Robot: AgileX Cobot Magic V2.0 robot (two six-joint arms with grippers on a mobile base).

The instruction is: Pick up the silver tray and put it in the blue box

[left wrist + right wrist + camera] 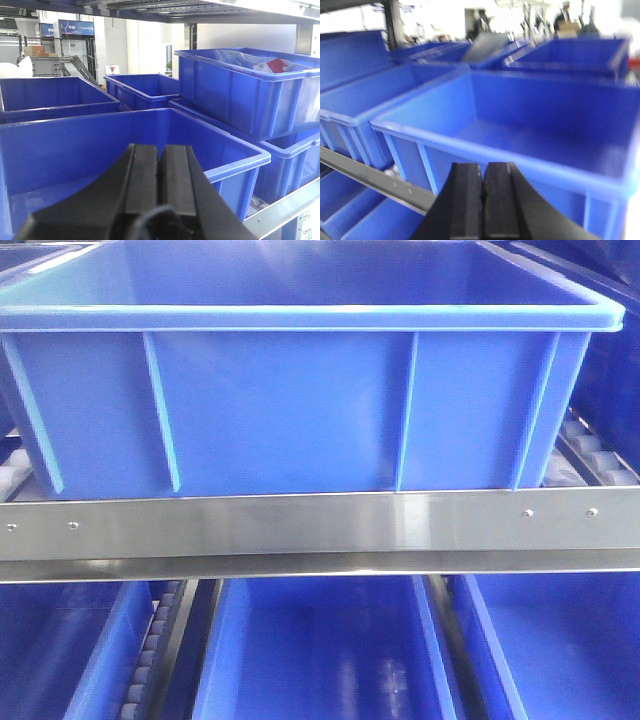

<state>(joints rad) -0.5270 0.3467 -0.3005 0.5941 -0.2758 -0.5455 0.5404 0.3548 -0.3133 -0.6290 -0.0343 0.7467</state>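
Judging by the front view, has any of the job been done? (First)

It seems not. The blue box (280, 410) sits on the shelf, and what shows of its inside holds no silver tray. Neither arm carries the tray, so grabbing it and placing it both appear to be left. (Second)

What are the arms doing? (First)

The left gripper (160, 156) has its two black fingers pressed together with nothing between them. The right gripper (483, 172) is the same: fingers closed flat on each other and empty. Each one points at the open top of the box from just outside its near wall. (Second)

Where is the tray, then? (First)

No view shows it for certain. In the right wrist view, at about 12 o'clock beyond the box, a grey sheet (487, 46) leans tilted in a far crate. It may be the tray, but it is too blurred to tell. (Second)

What does each camera add? (First)

The front view alone shows the steel crossbar (300, 525) under the box, with more crates on the level below, but it shows no gripper. The right wrist view looks down to the bare floor of the box. The left wrist view shows neighbouring crates, and at 2 o'clock a raised crate (240, 95) with bagged items inside. The grey sheet is not clear from there. (Second)
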